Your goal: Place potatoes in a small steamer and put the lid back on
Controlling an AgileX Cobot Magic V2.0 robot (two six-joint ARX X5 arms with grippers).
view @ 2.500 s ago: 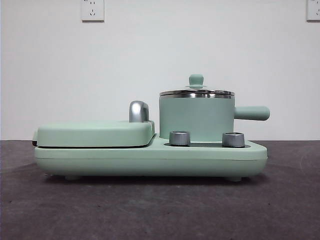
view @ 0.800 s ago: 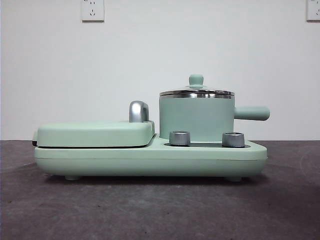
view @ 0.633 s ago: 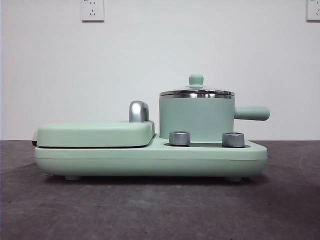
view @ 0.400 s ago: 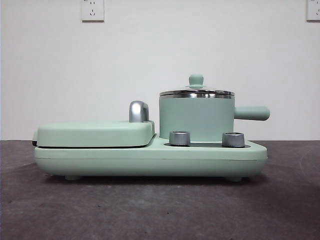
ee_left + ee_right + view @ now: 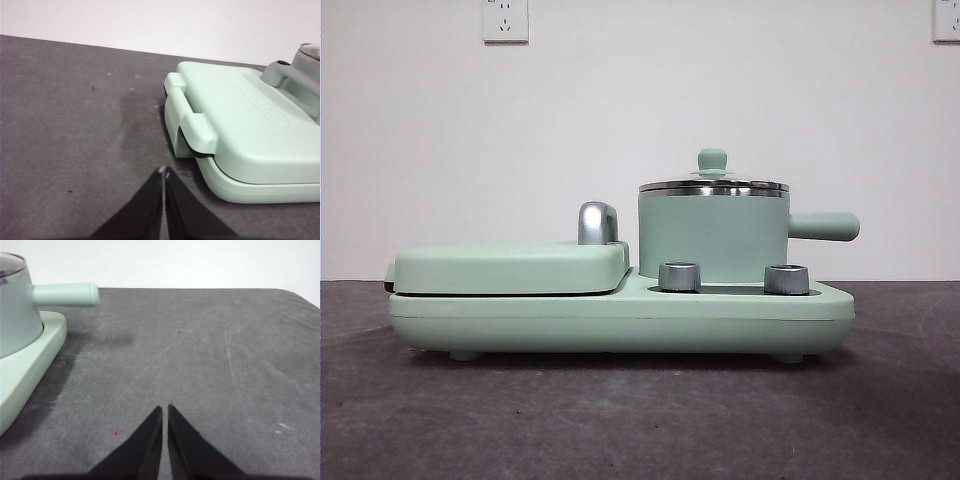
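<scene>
The small steamer (image 5: 713, 236), a mint green pot with a stubby side handle (image 5: 824, 226), stands on the right half of a mint green cooker base (image 5: 620, 318). The lid (image 5: 713, 184) with its green knob sits on the pot. The pot's wall (image 5: 15, 315) and handle also show in the right wrist view. No potatoes are in view. My left gripper (image 5: 164, 172) is shut and empty over the dark table beside the griddle end. My right gripper (image 5: 165, 410) is shut and empty over the table, off the pot's handle side. Neither arm appears in the front view.
A flat hinged griddle (image 5: 510, 268) with a chrome handle (image 5: 598, 222) fills the base's left half; its cover (image 5: 250, 120) lies close to the left gripper. Two steel dials (image 5: 680, 276) sit on the base's front. A white wall stands behind the dark grey table (image 5: 210, 355).
</scene>
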